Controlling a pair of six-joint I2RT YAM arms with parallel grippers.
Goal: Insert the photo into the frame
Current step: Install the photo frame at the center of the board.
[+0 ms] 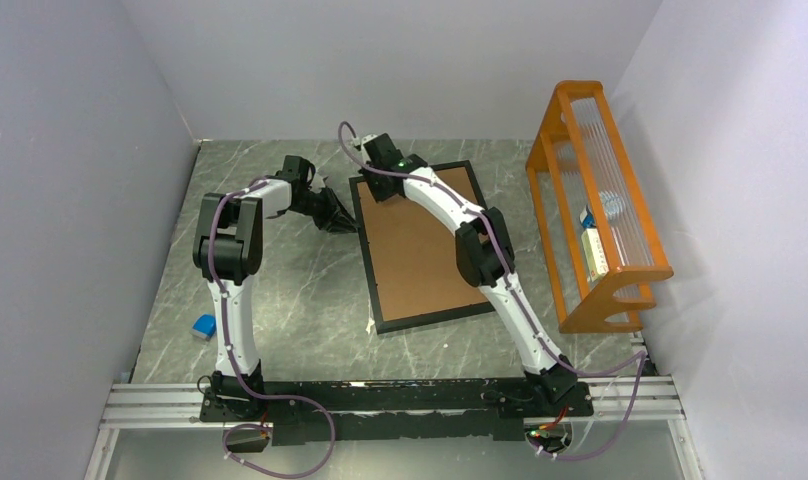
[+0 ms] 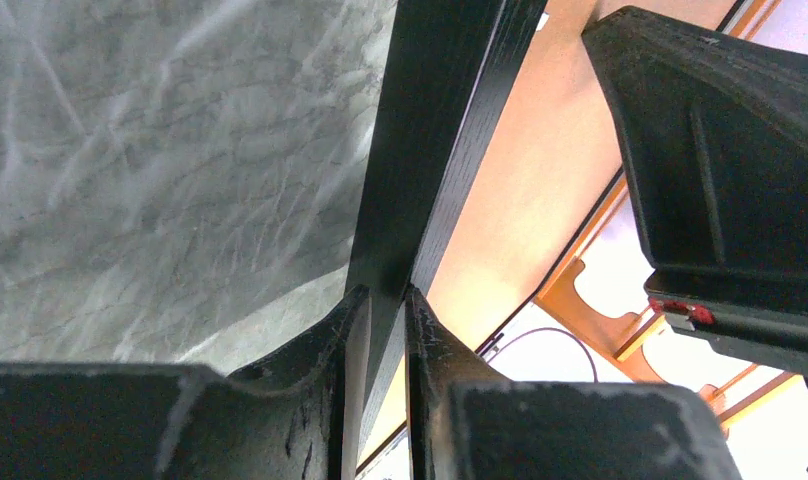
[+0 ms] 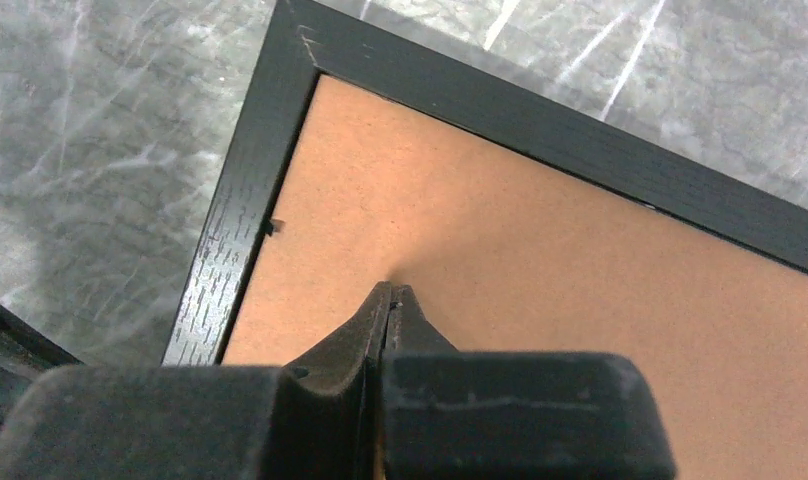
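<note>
Seating the backing in the frame: holdings, largest first.

- Bench [image 1: 300, 290]: grey marbled top that carries everything listed.
- Orange rack [image 1: 568, 92]: stands at the right, well apart from the work.
- Frame [image 3: 540, 125]: black, lying flat mid-bench with its back up.
- Brown backing board [image 1: 415, 255]: fills the frame's opening.
- Photo: not in view. Whether it lies under the board cannot be told.
- Left tool [image 2: 387, 300]: clamped on the frame's left rail near the far corner, one finger on each side of it.
- Right tool [image 3: 392, 290]: fingers together, tips touching the board just inside that same corner.
- Small blue item [image 1: 204, 325]: beside the left arm, not involved.

Handling note (a judgement): this appears to be the press-down step. Push straight down with the closed tips, working along the edges. The left grip should only steady the rail, without lifting or twisting it, or the board may ride up at the corner.
</note>
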